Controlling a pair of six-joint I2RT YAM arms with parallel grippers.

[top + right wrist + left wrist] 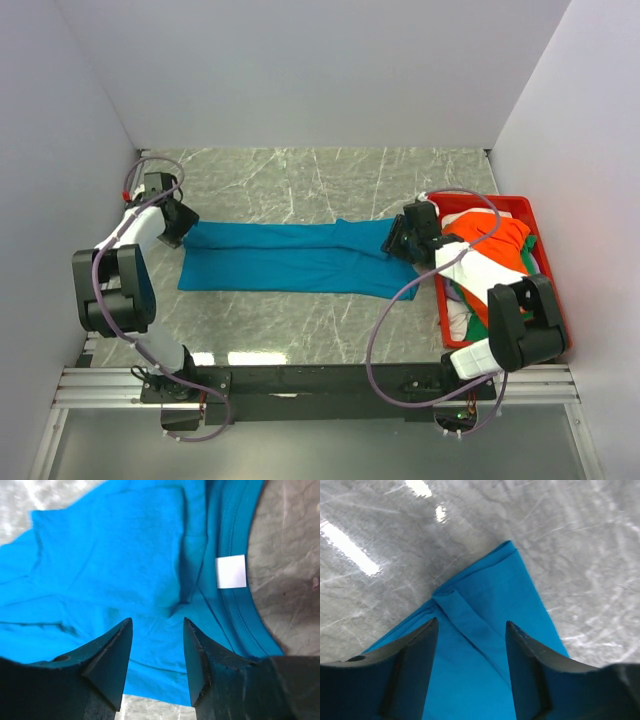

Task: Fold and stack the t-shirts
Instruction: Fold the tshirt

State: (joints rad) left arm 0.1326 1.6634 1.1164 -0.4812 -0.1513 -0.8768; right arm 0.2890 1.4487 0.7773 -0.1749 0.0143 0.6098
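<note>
A teal-blue t-shirt lies folded into a long band across the middle of the marble table. My left gripper is at its left end and stands open. In the left wrist view the dark fingers straddle a folded corner of the shirt without pinching it. My right gripper is over the right end, also open. Its wrist view shows the collar and the white neck label just past the fingertips. Orange, white and green t-shirts lie bundled at the right.
A red plastic bin at the right edge of the table holds the bundled shirts, and the right arm reaches over it. White walls close in the table on the left, back and right. Bare marble shows behind the teal shirt.
</note>
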